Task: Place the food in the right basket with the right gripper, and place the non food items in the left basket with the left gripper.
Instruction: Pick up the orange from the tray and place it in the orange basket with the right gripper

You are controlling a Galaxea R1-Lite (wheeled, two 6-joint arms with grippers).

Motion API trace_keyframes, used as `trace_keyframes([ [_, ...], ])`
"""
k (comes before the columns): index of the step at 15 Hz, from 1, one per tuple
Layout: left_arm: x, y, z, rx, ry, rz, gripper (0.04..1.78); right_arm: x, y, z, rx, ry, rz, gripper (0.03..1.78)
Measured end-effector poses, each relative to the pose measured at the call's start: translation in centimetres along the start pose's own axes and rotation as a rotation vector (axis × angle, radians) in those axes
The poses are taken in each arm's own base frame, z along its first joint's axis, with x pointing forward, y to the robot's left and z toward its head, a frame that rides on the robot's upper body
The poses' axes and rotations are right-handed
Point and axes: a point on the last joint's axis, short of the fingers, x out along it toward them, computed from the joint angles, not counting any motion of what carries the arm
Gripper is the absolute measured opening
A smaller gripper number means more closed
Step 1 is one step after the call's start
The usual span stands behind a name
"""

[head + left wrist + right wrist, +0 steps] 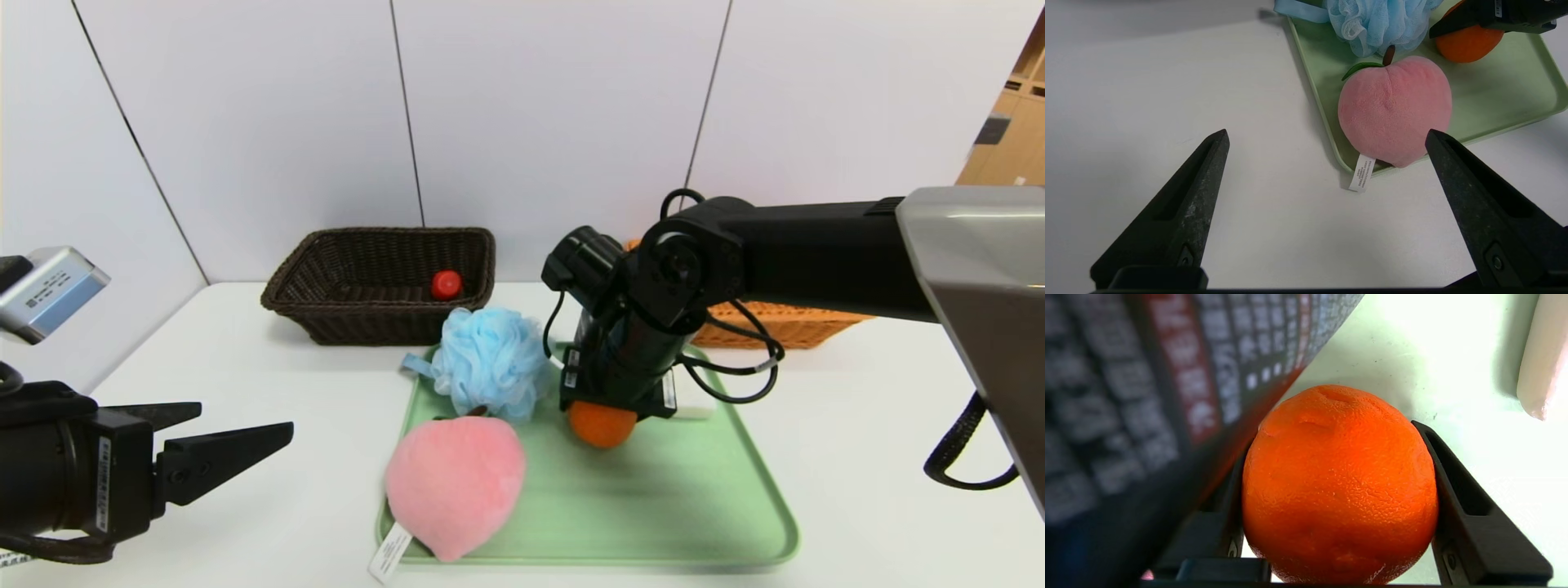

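- Right gripper (602,420): reaching down at frame centre of the head view; its jaws are pressing both sides of the orange fruit (1339,486), the fruit sitting between them.
- Orange fruit: resting on the green tray (702,498); the right basket (784,322) is lying behind the arm, upper right of centre, so the carry is heading up-frame and rightward.
- Dark tube (1147,396): crowding one jaw.
- Plush peach (454,482): sitting at the tray's lower-left corner.
- Left gripper (237,441): hovering at lower left, fingers spread wide, empty.
- Left basket (326,306): holding the red ball (446,284).
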Motion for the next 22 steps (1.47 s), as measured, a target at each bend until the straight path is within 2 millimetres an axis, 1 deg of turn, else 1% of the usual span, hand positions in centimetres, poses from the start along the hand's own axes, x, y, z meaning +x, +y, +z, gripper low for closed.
trace_keyframes([
  [2,-0.1,0.0,-0.1,0.001,-0.001,-0.001,1.69,-0.2,0.0,-0.1,0.004,0.000,0.001,1.16],
  [3,-0.1,0.0,-0.2,0.001,-0.001,0.001,1.69,-0.6,0.1,-0.2,0.014,-0.003,0.012,1.16],
  [4,-0.2,0.1,-0.3,0.003,0.000,0.002,1.69,-1.3,0.2,-0.4,0.024,-0.005,0.028,1.16],
  [6,-0.3,0.2,-0.7,0.007,0.002,0.003,1.69,-3.5,0.2,-0.9,0.027,-0.006,0.083,1.16],
  [8,-0.5,0.2,-0.9,0.008,0.001,0.001,1.69,-7.1,-0.3,-1.5,0.024,0.006,0.190,1.16],
  [10,-0.6,0.2,-1.0,0.007,-0.002,0.001,1.69,-11.6,-1.5,-1.9,0.013,0.026,0.366,1.16],
  [11,-0.7,0.2,-1.0,0.007,-0.003,0.000,1.69,-13.9,-2.5,-1.7,0.001,0.010,0.468,1.16],
  [12,-0.7,0.2,-1.0,0.006,-0.004,0.000,1.69,-15.7,-3.4,-1.2,-0.014,-0.040,0.548,1.16],
  [13,-0.7,0.2,-1.1,0.006,-0.005,0.000,1.69,-17.5,-4.5,-0.4,-0.031,-0.131,0.614,1.16],
  [15,-0.7,0.2,-1.1,0.006,-0.005,0.000,1.69,-19.7,-6.8,1.3,-0.039,-0.320,0.640,1.15],
  [16,-0.7,0.2,-1.1,0.006,-0.004,0.000,1.69,-20.2,-8.0,2.3,-0.036,-0.415,0.598,1.15],
  [18,-0.7,0.2,-1.1,0.007,-0.005,0.000,1.69,-20.0,-10.4,4.0,-0.026,-0.522,0.477,1.15],
  [20,-0.7,0.2,-1.1,0.007,-0.005,0.000,1.69,-18.5,-12.9,5.9,-0.013,-0.545,0.368,1.15],
  [22,-0.7,0.2,-1.1,0.007,-0.004,-0.001,1.69,-16.2,-14.9,7.6,0.015,-0.520,0.284,1.15],
])
